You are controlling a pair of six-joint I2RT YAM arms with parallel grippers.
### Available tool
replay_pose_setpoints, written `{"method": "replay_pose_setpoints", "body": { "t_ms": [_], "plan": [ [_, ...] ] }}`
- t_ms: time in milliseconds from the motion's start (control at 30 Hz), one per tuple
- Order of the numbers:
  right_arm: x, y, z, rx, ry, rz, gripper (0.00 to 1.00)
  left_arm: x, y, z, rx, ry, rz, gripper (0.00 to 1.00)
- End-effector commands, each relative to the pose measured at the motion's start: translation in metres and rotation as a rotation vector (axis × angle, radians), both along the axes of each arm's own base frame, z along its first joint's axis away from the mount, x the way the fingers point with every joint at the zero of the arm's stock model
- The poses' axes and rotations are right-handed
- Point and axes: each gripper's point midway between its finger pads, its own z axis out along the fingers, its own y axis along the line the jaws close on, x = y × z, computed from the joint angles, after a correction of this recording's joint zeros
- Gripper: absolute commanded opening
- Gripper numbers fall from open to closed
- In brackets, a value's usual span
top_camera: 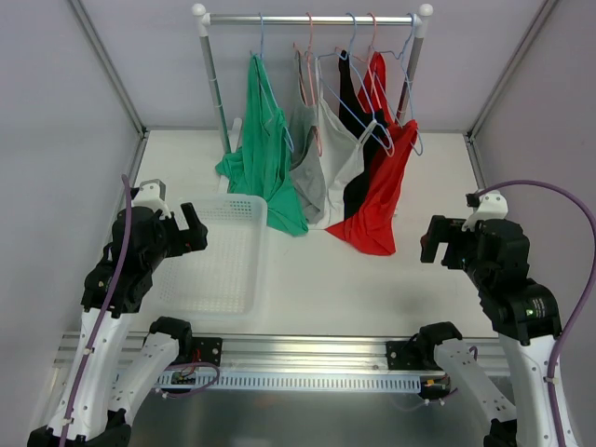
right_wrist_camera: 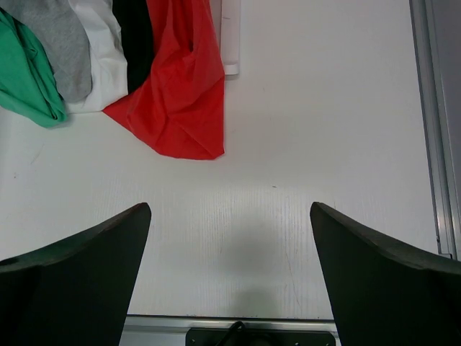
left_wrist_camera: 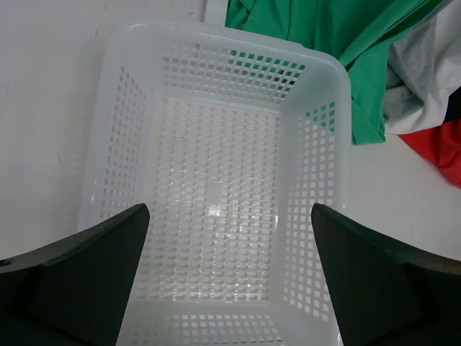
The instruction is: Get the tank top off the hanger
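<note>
- On the top camera I see a clothes rail (top_camera: 312, 18) standing at the far edge of the counter (top_camera: 372, 279), with five tank tops on wire hangers (top_camera: 352, 42).
- From left to right they are the green tank top (top_camera: 265, 158), grey tank top (top_camera: 305, 158), white tank top (top_camera: 337, 154), black tank top (top_camera: 358, 191) and red tank top (top_camera: 382, 196). All are on the rail, and their hems reach down to the counter.
- Only the top view gives me the rail and hangers. Both wrist cameras cut the garments off at the hems.
- The left gripper (top_camera: 194, 229) hangs over the white basket (top_camera: 260, 251) near the left edge. Its jaws are spread wide and hold nothing.
- The left wrist view looks between the two fingers (left_wrist_camera: 79, 281) straight down at the basket's mesh floor. The top view shows that detail less sharply.
- That same view puts the green hem just behind the basket's far right corner. I cannot tell whether it touches the rim.
- The right gripper (top_camera: 433, 239) sits near the right edge, well apart from the clothes. Its jaws are parted and it carries nothing.
- The right wrist view shows bare counter below the fingers (right_wrist_camera: 382, 281). The red hem is bunched on the surface beside the rack's white foot (right_wrist_camera: 230, 43), which the top view mostly hides behind cloth.
</note>
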Motion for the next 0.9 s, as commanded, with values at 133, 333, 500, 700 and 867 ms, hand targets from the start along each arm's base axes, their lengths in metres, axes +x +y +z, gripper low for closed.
{"method": "replay_pose_setpoints", "body": {
  "t_ms": [133,333,500,700,867],
  "plan": [
    [0.005,-0.002,0.028,0.02,-0.102,-0.021,0.99,0.006,0.004,0.011,0.009,-0.048,0.026,0.99],
    [0.016,0.011,0.047,0.076,-0.181,0.024,0.99,0.007,0.003,0.005,-0.004,-0.029,0.037,0.99],
    [0.035,0.021,0.074,0.069,-0.217,0.07,0.99,0.006,0.004,0.003,-0.004,-0.03,0.04,0.99],
    [0.061,0.026,0.123,-0.03,-0.287,0.141,0.99,0.005,0.001,-0.003,-0.015,-0.018,0.029,0.99],
    [0.105,0.037,0.154,-0.115,-0.287,0.209,0.99,0.004,0.0,-0.003,-0.026,-0.027,0.023,0.99]
  ]
}}
